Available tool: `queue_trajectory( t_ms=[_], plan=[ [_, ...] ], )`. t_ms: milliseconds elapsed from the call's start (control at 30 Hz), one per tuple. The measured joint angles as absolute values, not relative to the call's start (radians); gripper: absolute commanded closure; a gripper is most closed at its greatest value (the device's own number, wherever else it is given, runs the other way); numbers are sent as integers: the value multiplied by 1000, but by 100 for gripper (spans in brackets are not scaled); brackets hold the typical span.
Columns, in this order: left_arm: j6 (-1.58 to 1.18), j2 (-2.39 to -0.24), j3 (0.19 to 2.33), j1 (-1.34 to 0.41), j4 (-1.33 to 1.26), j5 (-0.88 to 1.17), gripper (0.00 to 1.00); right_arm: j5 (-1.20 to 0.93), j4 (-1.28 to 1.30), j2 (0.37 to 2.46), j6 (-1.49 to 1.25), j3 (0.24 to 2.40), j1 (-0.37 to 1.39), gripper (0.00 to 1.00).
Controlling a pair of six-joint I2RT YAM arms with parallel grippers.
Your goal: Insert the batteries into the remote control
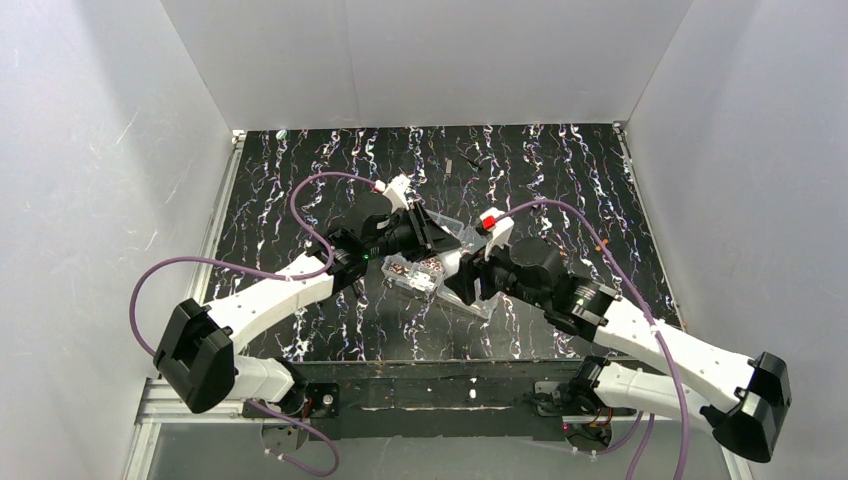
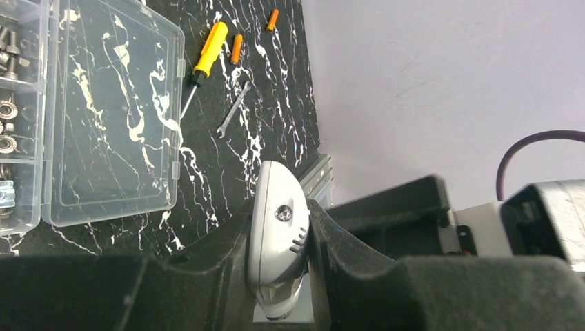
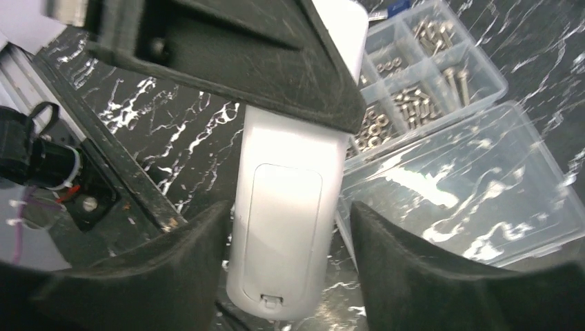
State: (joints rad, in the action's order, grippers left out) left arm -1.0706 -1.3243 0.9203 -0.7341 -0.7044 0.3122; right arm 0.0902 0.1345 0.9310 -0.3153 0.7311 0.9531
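Left claw clamped on the remote control, held above the tabletop by the clear screw box. Right claw open, fingers straddling its end, battery cover on. Both batteries lie beside the yellow screwdriver.

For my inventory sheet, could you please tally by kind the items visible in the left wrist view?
Batteries: 2
Remote control: 1
Screwdriver: 1
Wrench: 1
Screw box: 1
Total: 6
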Motion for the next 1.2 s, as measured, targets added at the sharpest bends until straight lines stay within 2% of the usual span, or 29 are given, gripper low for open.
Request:
queue_trajectory(
  t_ms=[200,300,433,533,900,1200],
  plan=[
    [-1088,-1339,917,-718,-703,349,100,75,157,842,-147,754,942,22],
    [-1113,-1339,902,-703,-729,364,100,49,173,780,-36,773,939,25],
    [-1136,-1339,881,-691,-734,402,100,-118,227,675,163,783,919,32],
    [-1144,-1339,877,-690,-726,449,100,-221,262,643,259,793,906,33],
    [-1145,-1316,840,-690,-699,523,100,-392,463,712,556,841,896,35],
    [-1162,-1317,830,-690,-729,525,100,-447,455,741,624,835,896,36]
  ],
)
